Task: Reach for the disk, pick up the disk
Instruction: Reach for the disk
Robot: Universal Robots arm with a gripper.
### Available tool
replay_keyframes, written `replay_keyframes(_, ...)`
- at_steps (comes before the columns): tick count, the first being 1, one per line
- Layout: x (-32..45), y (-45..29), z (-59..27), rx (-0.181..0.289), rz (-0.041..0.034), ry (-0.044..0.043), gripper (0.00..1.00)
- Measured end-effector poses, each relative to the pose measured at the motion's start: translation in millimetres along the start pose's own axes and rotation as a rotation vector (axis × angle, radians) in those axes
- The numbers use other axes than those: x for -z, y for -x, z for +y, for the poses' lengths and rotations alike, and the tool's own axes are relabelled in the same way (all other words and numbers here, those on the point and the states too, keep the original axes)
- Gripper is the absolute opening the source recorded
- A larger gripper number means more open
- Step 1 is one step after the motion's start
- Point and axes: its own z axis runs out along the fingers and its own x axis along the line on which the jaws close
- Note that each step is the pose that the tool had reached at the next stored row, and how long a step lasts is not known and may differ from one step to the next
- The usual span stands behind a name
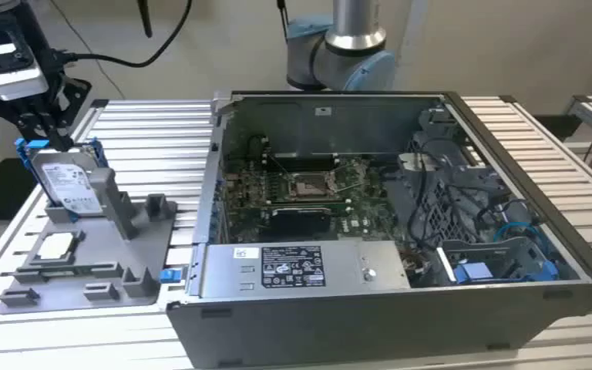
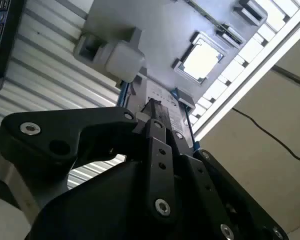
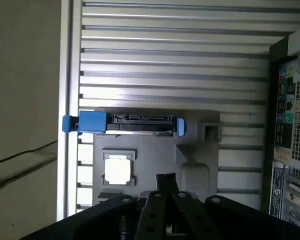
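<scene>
Pincer [image 3: 165,179]: lower centre of first wrist view; looks clenched, gripping nothing.
Disk [image 3: 140,125]: edge-on, just above pincer in same frame, long axis running across it.
Ext. view: disk stands upright in grey fixture [image 1: 132,254], upper left, directly under pincer.
Gap: prob. near-touching at disk's top edge; can't confirm.
Nearby: square chip [image 1: 58,245] lower in frame; PC case [image 1: 378,270] at centre-right. Nothing blocks.

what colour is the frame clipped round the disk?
Blue. The frame on the disk shows best in the first wrist view.
</scene>
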Motion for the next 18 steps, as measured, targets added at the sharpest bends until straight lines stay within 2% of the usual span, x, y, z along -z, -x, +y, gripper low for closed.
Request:
replay_keyframes(14, 0.0, 0.0, 0.3, 0.000, 0.0000, 0.0000, 0.00)
replay_keyframes(16, -0.1, 0.0, 2.2, 0.000, 0.0001, -0.0001, 0.00)
replay_keyframes(18, -0.3, 0.2, 8.4, 0.000, 0.0000, -0.0001, 0.00)
